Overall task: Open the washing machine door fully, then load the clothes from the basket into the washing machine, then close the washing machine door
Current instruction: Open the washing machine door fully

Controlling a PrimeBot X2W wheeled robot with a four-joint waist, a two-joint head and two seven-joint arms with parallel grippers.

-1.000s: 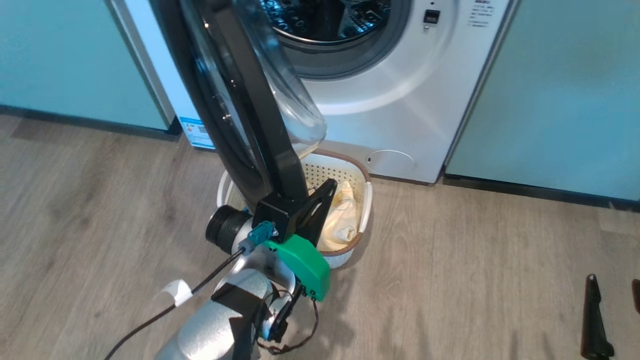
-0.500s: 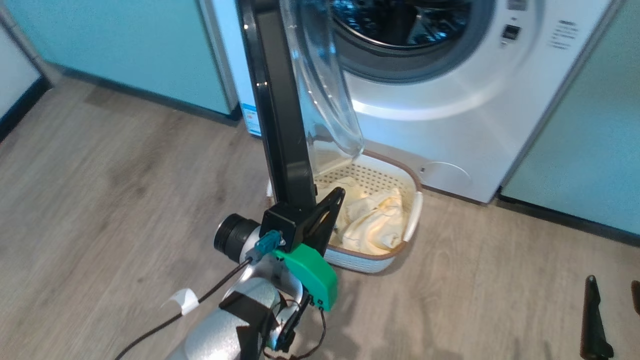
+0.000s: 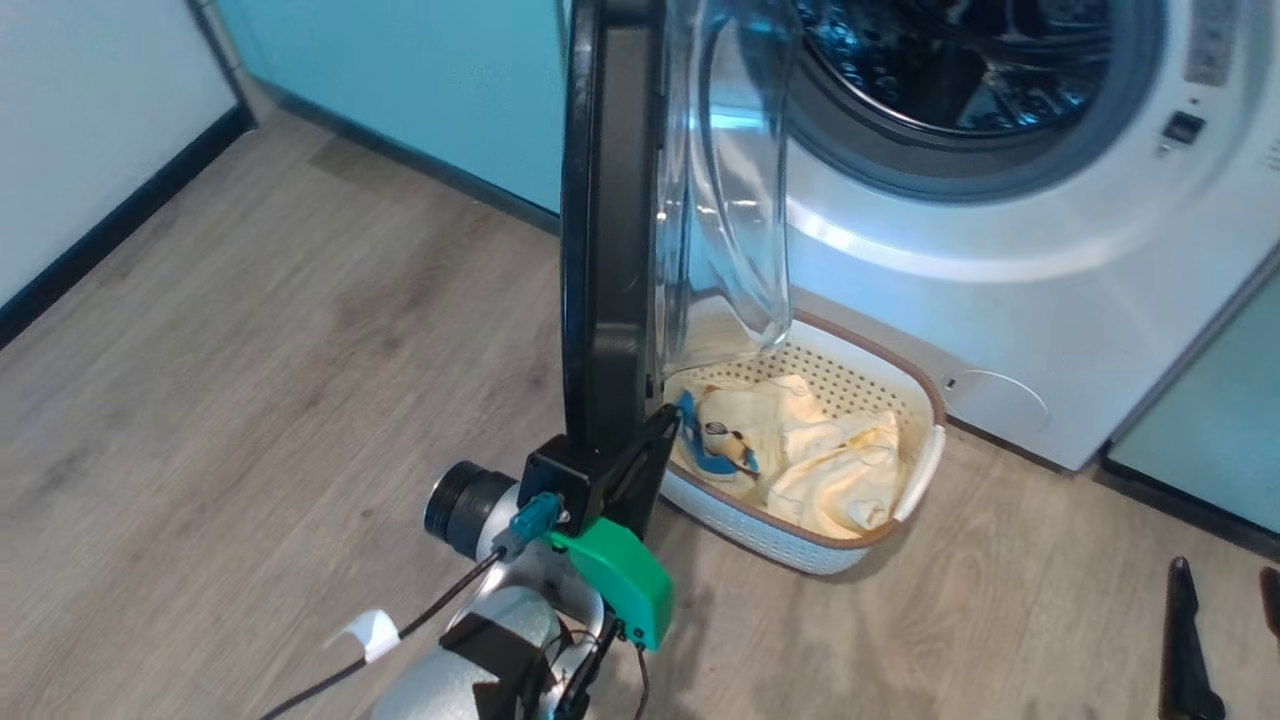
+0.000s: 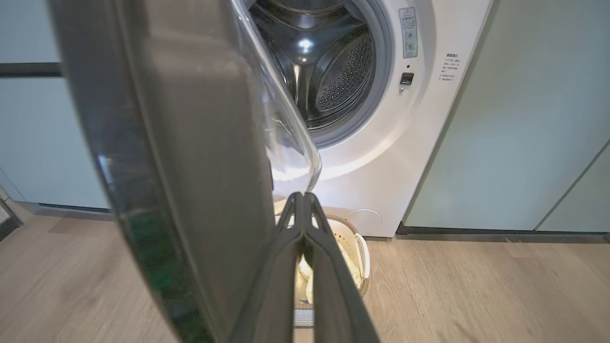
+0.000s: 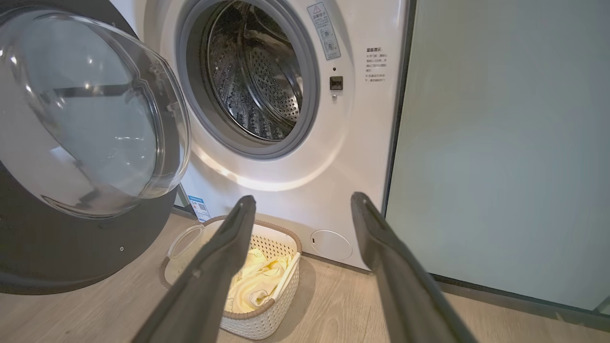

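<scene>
With its fingers together, our left gripper (image 4: 303, 199) is sitting just right of the half-open washing machine door (image 3: 610, 250), so we are judging it the nearer arm for pushing leftward, while the right gripper (image 5: 302, 199) is hanging spread apart and the clothes (image 3: 820, 460) are lying in the basket (image 3: 790, 545).

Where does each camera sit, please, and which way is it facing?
Head view: on the robot's head, looking down at the washing machine door, seen edge-on, and the basket; the left gripper and the right gripper show.
Left wrist view: on the left wrist, looking along shut fingers beside the door toward the washing machine.
Right wrist view: on the right wrist, facing the washing machine between open fingers.
Shared: all three show the door, the basket and the clothes.
</scene>
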